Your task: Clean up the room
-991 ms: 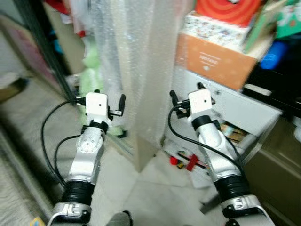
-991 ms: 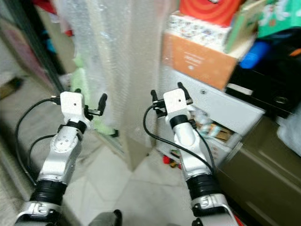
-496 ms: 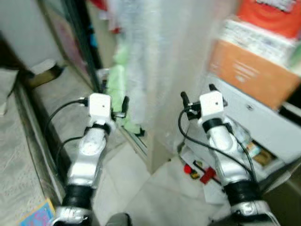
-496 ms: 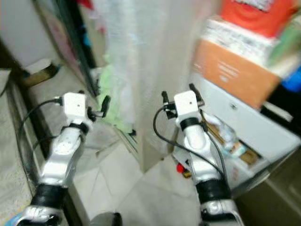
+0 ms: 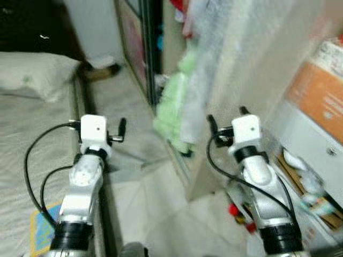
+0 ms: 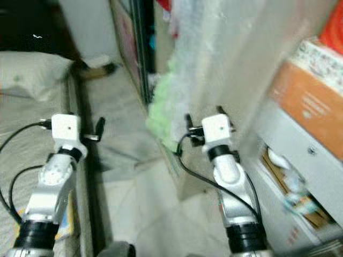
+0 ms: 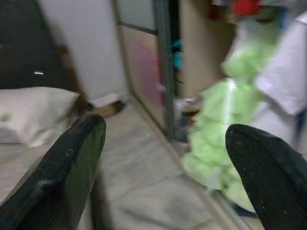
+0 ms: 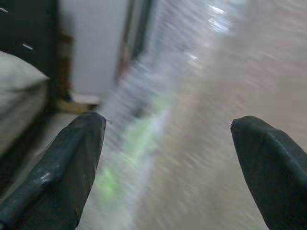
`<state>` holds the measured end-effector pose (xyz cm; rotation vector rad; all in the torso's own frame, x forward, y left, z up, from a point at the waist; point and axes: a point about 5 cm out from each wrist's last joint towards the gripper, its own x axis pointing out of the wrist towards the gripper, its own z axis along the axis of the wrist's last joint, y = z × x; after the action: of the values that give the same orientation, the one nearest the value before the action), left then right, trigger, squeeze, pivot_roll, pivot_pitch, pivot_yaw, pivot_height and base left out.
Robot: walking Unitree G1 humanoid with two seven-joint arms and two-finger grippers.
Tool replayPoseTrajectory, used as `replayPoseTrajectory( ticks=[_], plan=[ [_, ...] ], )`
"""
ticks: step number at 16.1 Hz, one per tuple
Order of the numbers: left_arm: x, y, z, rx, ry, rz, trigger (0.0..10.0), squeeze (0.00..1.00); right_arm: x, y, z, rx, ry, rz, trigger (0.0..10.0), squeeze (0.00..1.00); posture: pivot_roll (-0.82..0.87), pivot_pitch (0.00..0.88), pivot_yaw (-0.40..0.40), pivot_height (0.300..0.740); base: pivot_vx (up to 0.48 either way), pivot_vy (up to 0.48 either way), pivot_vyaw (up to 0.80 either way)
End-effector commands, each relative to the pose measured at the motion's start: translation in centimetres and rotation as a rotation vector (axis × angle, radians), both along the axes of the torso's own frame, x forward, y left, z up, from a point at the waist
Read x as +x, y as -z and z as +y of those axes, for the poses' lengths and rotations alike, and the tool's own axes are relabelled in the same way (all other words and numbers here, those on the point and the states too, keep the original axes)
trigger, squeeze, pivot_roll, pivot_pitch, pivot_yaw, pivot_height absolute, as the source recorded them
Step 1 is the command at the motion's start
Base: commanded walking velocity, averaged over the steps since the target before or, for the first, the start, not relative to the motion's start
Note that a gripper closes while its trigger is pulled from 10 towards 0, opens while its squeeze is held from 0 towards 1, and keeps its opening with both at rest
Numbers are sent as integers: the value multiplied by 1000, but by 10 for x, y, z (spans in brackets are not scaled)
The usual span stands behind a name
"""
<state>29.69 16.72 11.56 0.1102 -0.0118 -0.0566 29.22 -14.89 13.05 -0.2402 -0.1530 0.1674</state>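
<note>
Room clutter not yet engaged; robot between bed and storage, both arms raised, nothing held.

Left gripper [image 5: 122,130] and right gripper [image 5: 225,118]: jaws apart, empty. Judged step: searching for an item. Green fabric [image 5: 174,115] hangs upright, long axis vertical, at the wardrobe opening ahead; pillow [image 5: 32,75] on the bed at left. Next move calls for approaching one item.

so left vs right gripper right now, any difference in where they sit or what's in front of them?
The left gripper hangs at the edge of the bed, while the right gripper sits close to the bubble-wrapped panel. The left gripper faces the green cloth and a pillow; the right gripper's wrist view ahead is mostly blur. Shared: both have jaws open, holding nothing, raised at similar height.
</note>
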Motion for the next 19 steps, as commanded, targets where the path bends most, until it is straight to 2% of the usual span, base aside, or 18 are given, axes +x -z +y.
replayPoseTrajectory(
  ticks=[1, 11, 19],
  plan=[
    [1, -1, -8, -6, 20, -2, 10000, 0, 1, -3, -4, -7, 6, 0, 10000, 0, -1, 0, -10, 740, 0, 0, 800],
    [1, 1, -10, -14, 23, 13, 10000, 0, 2, -2, 1, -16, -13, 13, 10000, 0, -1, 0, -11, 740, 0, 0, 800],
    [3, -4, -14, -27, 27, -20, 10000, 0, 4, -1, 2, -9, -30, 19, 10000, 0, -1, 0, -12, 740, 0, 0, 800]
  ],
)
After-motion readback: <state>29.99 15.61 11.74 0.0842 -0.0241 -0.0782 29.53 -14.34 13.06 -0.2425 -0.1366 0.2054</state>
